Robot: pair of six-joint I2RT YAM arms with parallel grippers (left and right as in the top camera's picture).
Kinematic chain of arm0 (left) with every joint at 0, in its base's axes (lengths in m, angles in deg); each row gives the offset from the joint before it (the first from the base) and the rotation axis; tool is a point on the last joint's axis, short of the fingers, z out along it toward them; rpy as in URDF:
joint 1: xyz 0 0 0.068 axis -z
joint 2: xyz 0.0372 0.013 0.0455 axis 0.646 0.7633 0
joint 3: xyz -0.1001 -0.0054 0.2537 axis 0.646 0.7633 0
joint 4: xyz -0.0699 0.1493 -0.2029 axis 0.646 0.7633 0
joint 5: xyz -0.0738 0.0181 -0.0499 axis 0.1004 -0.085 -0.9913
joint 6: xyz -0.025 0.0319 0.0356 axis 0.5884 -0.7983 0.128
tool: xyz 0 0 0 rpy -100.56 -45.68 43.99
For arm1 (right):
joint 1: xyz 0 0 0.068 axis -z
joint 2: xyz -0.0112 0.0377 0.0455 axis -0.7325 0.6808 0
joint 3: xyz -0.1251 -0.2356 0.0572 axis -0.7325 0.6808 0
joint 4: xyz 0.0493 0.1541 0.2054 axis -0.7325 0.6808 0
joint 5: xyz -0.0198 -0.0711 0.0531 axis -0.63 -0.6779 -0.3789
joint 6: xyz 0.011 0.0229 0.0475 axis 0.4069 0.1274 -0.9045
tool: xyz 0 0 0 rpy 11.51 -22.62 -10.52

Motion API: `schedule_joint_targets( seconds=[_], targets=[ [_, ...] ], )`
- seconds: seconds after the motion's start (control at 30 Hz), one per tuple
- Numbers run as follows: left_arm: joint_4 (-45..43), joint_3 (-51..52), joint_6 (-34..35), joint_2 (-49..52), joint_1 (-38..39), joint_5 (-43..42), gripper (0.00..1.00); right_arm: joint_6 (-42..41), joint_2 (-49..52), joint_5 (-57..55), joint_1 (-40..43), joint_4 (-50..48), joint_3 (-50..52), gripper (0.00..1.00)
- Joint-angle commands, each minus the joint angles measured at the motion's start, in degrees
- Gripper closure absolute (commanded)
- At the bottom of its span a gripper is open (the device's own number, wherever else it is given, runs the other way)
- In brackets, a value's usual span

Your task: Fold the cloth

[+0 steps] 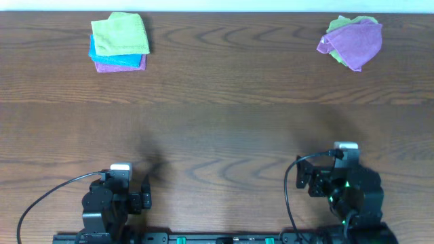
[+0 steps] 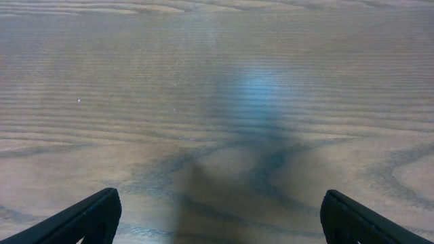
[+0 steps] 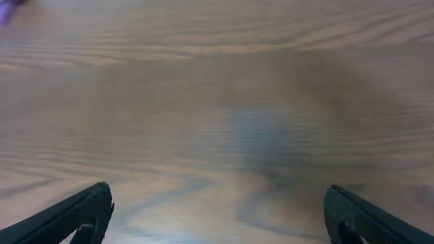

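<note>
Wood table (image 1: 217, 115): green cloth (image 1: 121, 34) lies folded atop blue cloth (image 1: 119, 60) and purple cloth (image 1: 121, 67), far left. L gripper (image 2: 220, 207) and R gripper (image 3: 217, 203): both spread wide over bare wood.

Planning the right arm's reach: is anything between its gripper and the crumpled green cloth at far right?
Nothing lies on the table between the right gripper and the green cloth, but the purple cloth lies over it, leaving only its far and left edges showing.

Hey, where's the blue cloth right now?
Overhead view: the blue cloth sits far left on the table, in the folded stack, under a green cloth and on a purple cloth.
</note>
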Motion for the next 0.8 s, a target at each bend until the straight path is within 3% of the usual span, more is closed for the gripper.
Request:
schedule_joint_targets(
  seconds=[0.0,0.3,0.77],
  targets=[
    [0.61,0.55,-0.81,-0.42,0.33,0.39,0.05,6.16,-4.59,-2.43,3.28,-0.13,3.93,0.01],
    [0.61,0.52,-0.81,-0.42,0.33,0.37,0.05,7.80,-11.93,-2.36,5.01,-0.76,11.50,0.01],
    [0.61,0.55,-0.79,-0.42,0.33,0.39,0.05,11.96,-14.58,-2.29,5.01,-0.98,16.06,0.01]
  ],
)
